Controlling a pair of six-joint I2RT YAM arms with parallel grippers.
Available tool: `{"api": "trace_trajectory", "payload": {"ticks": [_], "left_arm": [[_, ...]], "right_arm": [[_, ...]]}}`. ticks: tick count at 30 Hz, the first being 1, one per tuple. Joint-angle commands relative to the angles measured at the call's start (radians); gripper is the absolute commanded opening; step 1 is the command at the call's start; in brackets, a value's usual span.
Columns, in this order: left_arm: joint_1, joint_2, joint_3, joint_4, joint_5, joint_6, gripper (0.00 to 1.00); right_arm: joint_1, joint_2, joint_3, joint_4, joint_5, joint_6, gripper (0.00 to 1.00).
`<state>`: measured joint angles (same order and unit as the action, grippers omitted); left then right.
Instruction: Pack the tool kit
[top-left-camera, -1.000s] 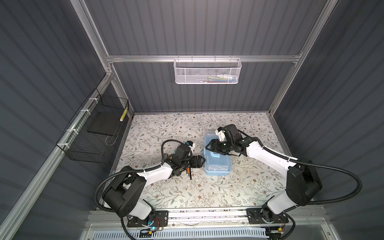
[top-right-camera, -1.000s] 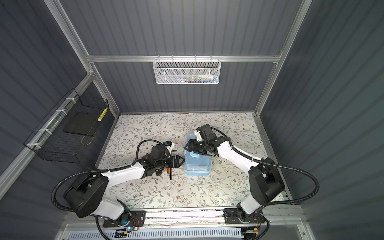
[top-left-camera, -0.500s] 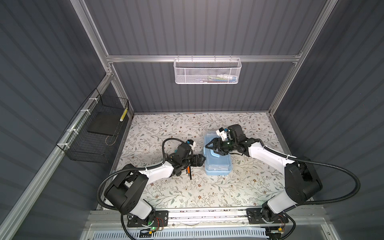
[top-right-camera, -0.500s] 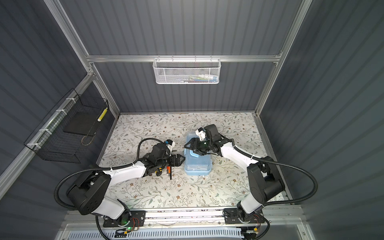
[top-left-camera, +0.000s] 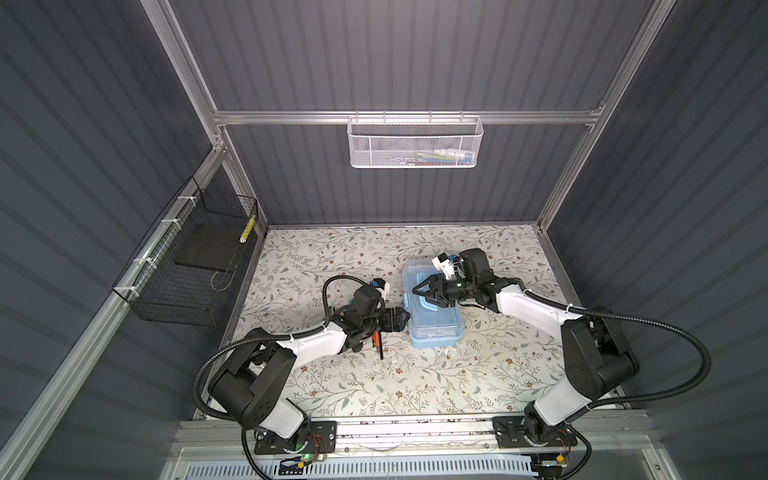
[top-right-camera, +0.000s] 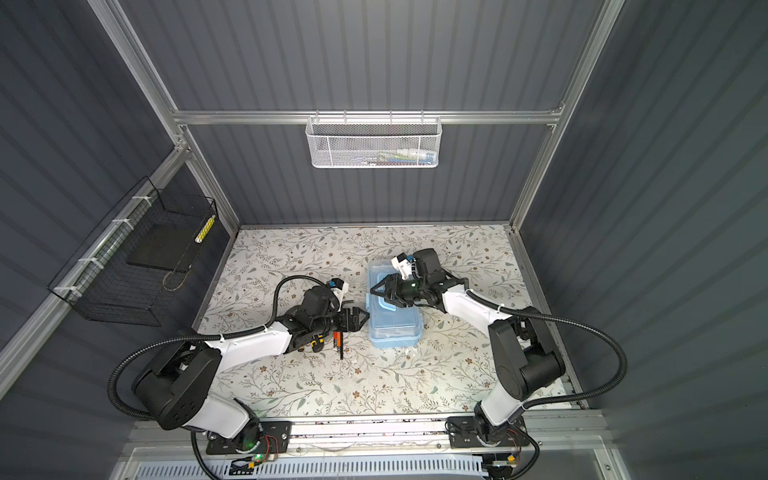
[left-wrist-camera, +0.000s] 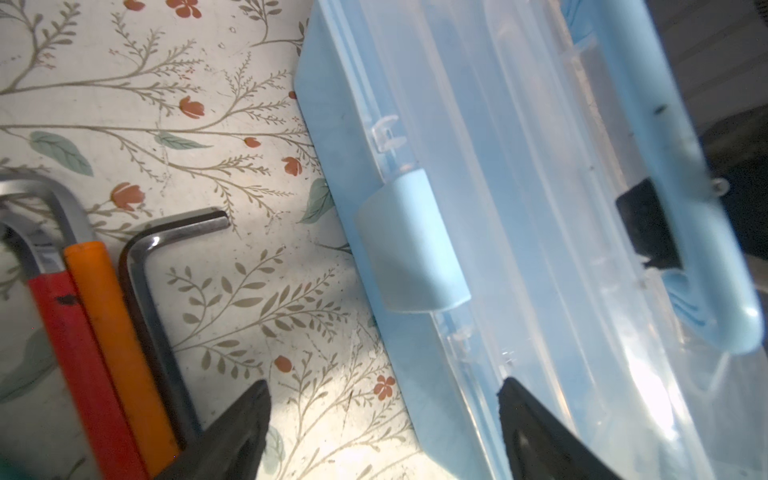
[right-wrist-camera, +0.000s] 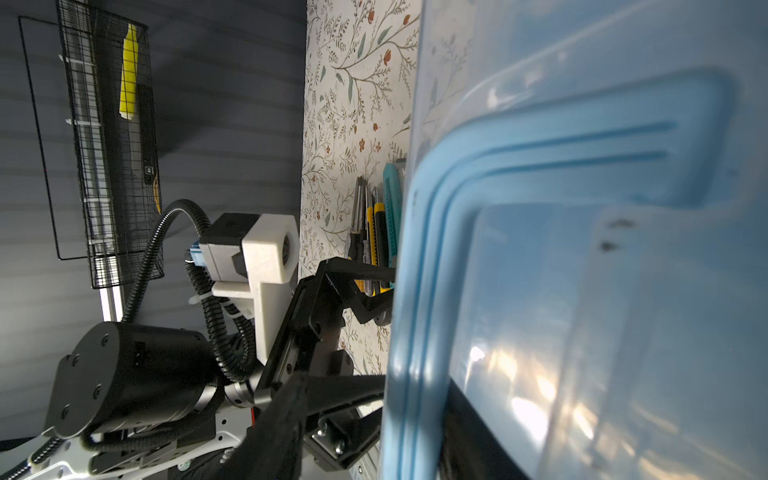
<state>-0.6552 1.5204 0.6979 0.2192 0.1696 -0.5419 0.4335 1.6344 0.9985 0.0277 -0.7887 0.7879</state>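
On the floral table (top-left-camera: 374, 386) the box (top-left-camera: 432, 328) sits near centre, lid down. From 3 o'clock the right gripper (top-left-camera: 417, 289) has narrowed its jaws at the handle (right-wrist-camera: 540, 153); whether it grips, I cannot tell. The left gripper (top-left-camera: 401, 321), at 9 o'clock, gapes empty. Hex keys (left-wrist-camera: 187, 228) lie outside, so opening likely follows. Both wrist views show a pad (left-wrist-camera: 648, 226) inside the handle.

- A white mesh basket (top-left-camera: 415, 143) (top-right-camera: 372, 143) hangs from the aluminium rail (top-left-camera: 291, 117) on the back wall; small items at its right end are too blurred to name.
- A black wire basket (top-left-camera: 187, 266) (top-right-camera: 137, 257) is fixed to the left wall, with a dark flat slab (top-left-camera: 205, 251) lying inside.
- A floral-patterned tabletop (top-left-camera: 374, 374) covers the floor between ribbed grey walls (top-left-camera: 415, 62).
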Motion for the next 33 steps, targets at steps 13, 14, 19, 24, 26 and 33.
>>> {"api": "trace_trajectory", "payload": {"ticks": [13,14,19,24,26,33], "left_arm": [[0.064,-0.059,-0.033,0.003,0.041,0.039,0.87],[0.068,-0.059,-0.031,0.007,0.042,0.042,0.88],[0.081,-0.041,0.001,0.017,0.057,0.055,0.89],[0.083,-0.013,0.028,0.022,0.075,0.066,0.89],[0.084,0.002,0.039,0.023,0.079,0.068,0.89],[0.087,0.063,0.088,0.043,0.087,0.080,0.90]], "right_arm": [[-0.022,0.034,-0.020,0.153,-0.089,0.021,0.41],[-0.021,0.037,-0.018,0.160,-0.094,0.024,0.42],[-0.024,0.061,-0.009,0.209,-0.136,0.041,0.44],[-0.024,0.091,0.018,0.270,-0.169,0.083,0.44],[-0.024,0.098,0.034,0.272,-0.171,0.089,0.44],[-0.021,0.097,0.061,0.225,-0.162,0.067,0.43]]}}
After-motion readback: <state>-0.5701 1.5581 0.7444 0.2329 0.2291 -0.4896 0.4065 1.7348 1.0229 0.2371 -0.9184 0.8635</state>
